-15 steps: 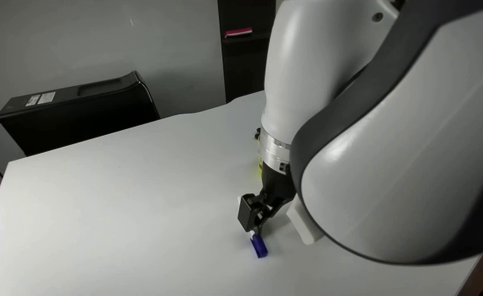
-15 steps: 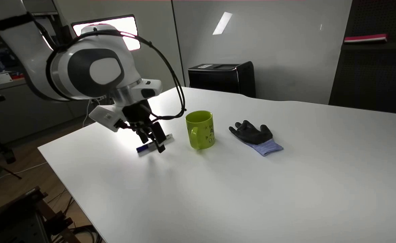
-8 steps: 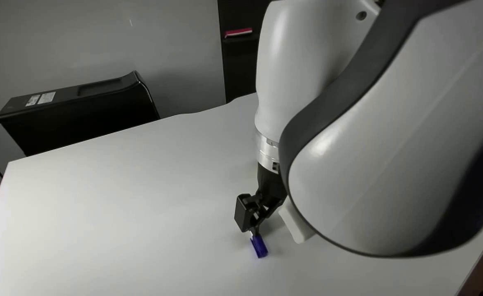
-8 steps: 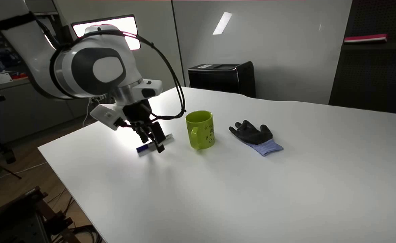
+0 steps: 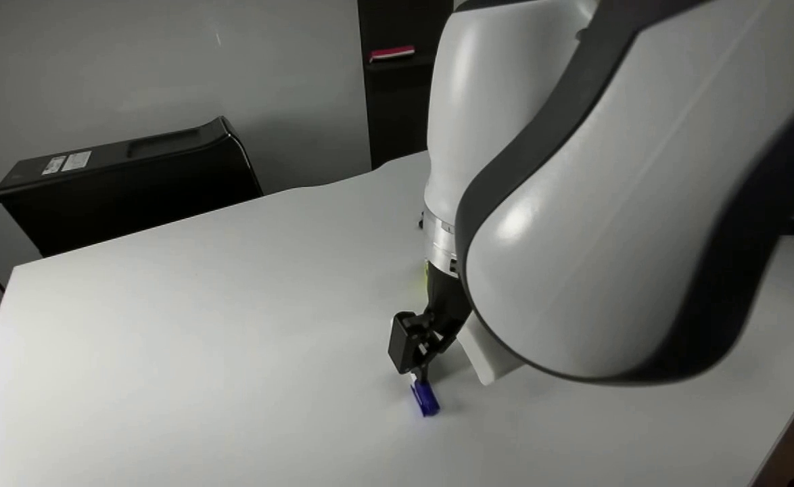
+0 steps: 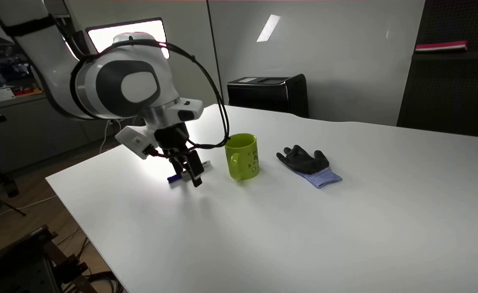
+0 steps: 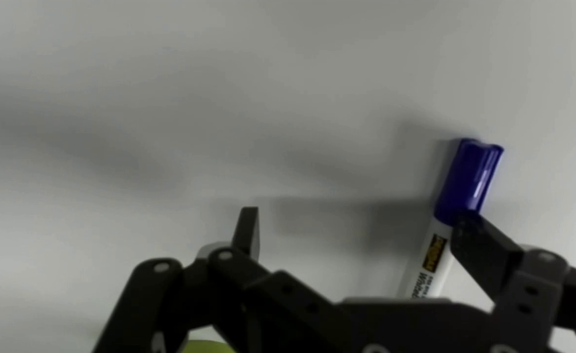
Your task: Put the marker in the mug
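Note:
The white marker with a dark blue cap lies on the table. Its cap shows in both exterior views (image 5: pixel 426 399) (image 6: pixel 174 178). In the wrist view the marker (image 7: pixel 445 218) lies between the fingers, against or very near the right-hand one; its lower end is hidden by the gripper. My gripper (image 6: pixel 188 176) is low over the marker, fingers wide apart in the wrist view (image 7: pixel 357 215). The lime-green mug (image 6: pixel 242 160) stands upright beyond the marker's white end, handle facing the camera. Only slivers of it show in an exterior view (image 5: pixel 427 274) and the wrist view (image 7: pixel 207 347).
A black glove with a blue cuff (image 6: pixel 307 163) lies on the table beside the mug. A black box-shaped device (image 6: pixel 268 95) stands behind the table's far edge. The arm's hanging cable (image 6: pixel 225 126) passes close to the mug's rim. The white table (image 6: pixel 304 228) has its edge near the arm.
The arm and gripper have shifted slightly toward the mug. The marker has slid a little the same way along the table. The mug and glove have not moved.

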`<state>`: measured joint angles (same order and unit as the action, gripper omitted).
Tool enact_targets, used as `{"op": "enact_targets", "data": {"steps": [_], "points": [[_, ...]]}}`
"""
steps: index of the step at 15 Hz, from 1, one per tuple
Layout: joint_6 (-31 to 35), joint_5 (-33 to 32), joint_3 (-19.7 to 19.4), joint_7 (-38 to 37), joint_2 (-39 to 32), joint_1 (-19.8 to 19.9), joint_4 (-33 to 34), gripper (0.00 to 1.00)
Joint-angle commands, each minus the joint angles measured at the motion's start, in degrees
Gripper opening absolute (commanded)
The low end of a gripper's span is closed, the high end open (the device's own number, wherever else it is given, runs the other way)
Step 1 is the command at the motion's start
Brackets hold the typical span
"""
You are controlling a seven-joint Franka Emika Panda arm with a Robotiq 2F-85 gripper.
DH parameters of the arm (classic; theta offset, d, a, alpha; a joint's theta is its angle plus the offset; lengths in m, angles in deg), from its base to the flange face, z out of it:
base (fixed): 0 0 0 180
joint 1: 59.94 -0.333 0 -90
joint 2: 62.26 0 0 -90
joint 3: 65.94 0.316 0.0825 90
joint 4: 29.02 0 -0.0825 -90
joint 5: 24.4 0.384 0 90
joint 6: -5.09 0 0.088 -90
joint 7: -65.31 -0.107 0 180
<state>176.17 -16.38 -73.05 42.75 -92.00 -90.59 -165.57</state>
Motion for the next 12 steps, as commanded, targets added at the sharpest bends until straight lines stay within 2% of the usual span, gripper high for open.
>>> {"op": "enact_targets", "data": {"steps": [1, 5, 12], "points": [[-0.8, -0.6, 1.1, -2.3, -1.2, 1.6, 1.7, 1.00], [0.2, 0.9, 4.6, -1.7, -1.4, 4.1, 2.5, 1.00], [-0.1, 0.8, 5.6, -2.0, -3.3, 3.7, 4.4, 1.00]]}}
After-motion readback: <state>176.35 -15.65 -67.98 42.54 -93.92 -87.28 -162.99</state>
